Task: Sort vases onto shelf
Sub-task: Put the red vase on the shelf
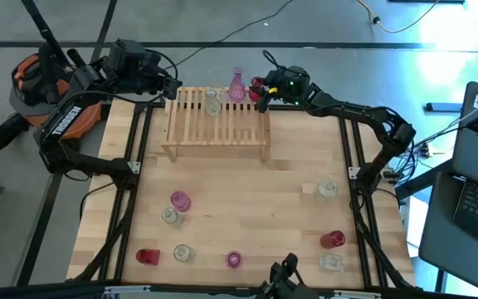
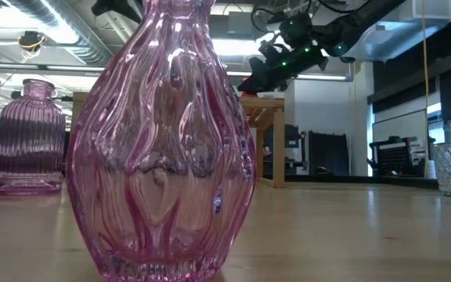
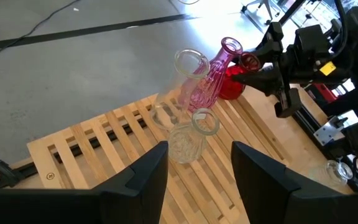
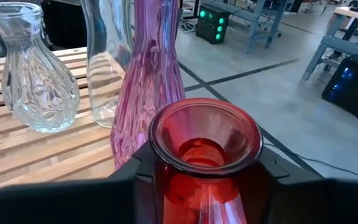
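Nearest the low camera stands a squat pink vase (image 2: 163,141) of ribbed, dimpled glass, bulbous below a narrow neck; it sits at the near edge of the tabletop (image 1: 247,199). Behind it to the left is a ribbed pink bottle vase (image 2: 31,137). Other small vases are scattered over the near half of the tabletop: clear, pink and red, among them a red tumbler-shaped one (image 1: 331,240) at near right.

On the far side stands the shelf (image 1: 217,124), a light wooden rack with a slatted top. On its far right part stand a cut-pattern clear squat vase (image 3: 191,135), a tall clear vase (image 3: 188,81) and a slim-necked pink vase (image 3: 211,79).

Right hand (image 1: 260,91) is at the shelf's far right corner, fingers clamped on a red glass vase (image 4: 201,162) with a flared round rim, just beside the slim pink one.

Left hand (image 3: 194,168) hovers at the shelf's far left, fingers apart, holding nothing.
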`<move>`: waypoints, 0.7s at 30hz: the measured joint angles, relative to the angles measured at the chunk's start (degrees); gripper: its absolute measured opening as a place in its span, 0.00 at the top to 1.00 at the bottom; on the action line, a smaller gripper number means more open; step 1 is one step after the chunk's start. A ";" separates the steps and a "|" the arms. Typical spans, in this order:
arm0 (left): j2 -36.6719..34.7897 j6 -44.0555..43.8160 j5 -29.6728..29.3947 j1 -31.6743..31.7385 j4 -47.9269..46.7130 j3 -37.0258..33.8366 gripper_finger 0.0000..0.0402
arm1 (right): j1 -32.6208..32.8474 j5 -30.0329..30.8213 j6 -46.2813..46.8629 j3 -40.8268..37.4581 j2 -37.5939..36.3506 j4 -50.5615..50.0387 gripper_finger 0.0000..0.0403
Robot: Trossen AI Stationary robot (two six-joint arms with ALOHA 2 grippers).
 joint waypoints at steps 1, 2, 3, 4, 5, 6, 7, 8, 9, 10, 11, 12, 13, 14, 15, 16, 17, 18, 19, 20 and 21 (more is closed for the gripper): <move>0.00 0.00 0.00 0.02 0.00 0.00 0.58 | 0.00 0.00 -0.06 0.00 0.00 -0.04 0.69; 0.00 0.00 0.00 0.01 0.01 0.00 0.58 | 0.00 0.00 -0.22 0.00 0.02 -0.08 0.69; 0.00 0.00 0.00 0.00 0.00 0.00 0.58 | 0.00 0.00 -0.47 0.00 0.02 -0.10 0.69; 0.00 0.02 0.00 0.00 0.00 0.00 0.58 | 0.00 -0.03 -1.01 0.00 0.02 -0.12 0.68; 0.00 0.00 0.00 0.02 0.00 0.00 0.58 | 0.02 -0.05 -1.52 0.00 0.03 -0.13 0.68; 0.00 0.00 0.00 0.02 0.00 0.00 0.58 | 0.03 -0.06 -1.94 0.11 0.04 -0.26 0.68; 0.00 0.00 0.00 0.01 0.00 0.00 0.58 | 0.05 -0.08 -2.55 0.26 0.07 -0.43 0.68; 0.00 0.01 0.00 0.01 0.02 0.00 0.58 | 0.07 -0.11 -3.11 0.48 0.11 -0.58 0.68; 0.00 0.00 0.00 0.01 0.00 0.00 0.58 | 0.07 -0.04 -3.49 0.73 0.14 -0.77 0.68; 0.00 0.00 0.00 0.00 0.00 0.00 0.58 | 0.07 0.16 -3.96 1.05 0.20 -1.13 0.67; 0.00 0.00 0.00 0.01 0.00 0.00 0.58 | 0.07 0.77 -4.62 1.44 0.24 -1.67 0.67; 0.00 0.02 0.00 0.02 0.01 0.00 0.58 | 0.07 1.64 -4.97 1.88 0.26 -2.48 0.66; 0.00 0.00 0.00 0.02 0.00 0.00 0.58 | 0.05 2.50 -5.22 2.38 0.26 -3.41 0.65; 0.00 0.00 0.00 0.00 0.00 0.00 0.58 | 0.02 3.22 -5.41 2.88 0.26 -4.35 0.64; 0.00 0.00 0.00 0.00 0.00 0.00 0.58 | 0.00 3.50 -5.42 3.34 0.26 -5.26 0.63; 0.00 0.00 0.00 0.00 0.00 0.00 0.58 | -0.02 3.36 -5.36 3.68 0.26 -6.03 0.61; 0.00 0.00 0.00 0.01 0.00 0.00 0.58 | 0.00 2.89 -4.91 3.83 0.26 -6.48 0.60; 0.00 0.01 0.00 0.02 0.00 0.00 0.58 | -0.02 1.94 -4.43 3.85 0.26 -6.64 0.58; 0.00 0.00 0.00 0.00 0.00 0.00 0.58 | -0.02 0.92 -3.60 3.85 0.26 -6.81 0.57; 0.00 0.00 0.00 0.02 0.01 0.00 0.58 | -0.02 0.04 -2.29 3.87 0.26 -7.18 0.55; 0.00 0.01 0.00 0.01 0.01 0.00 0.58 | -0.02 -0.37 -0.94 3.87 0.26 -7.65 0.55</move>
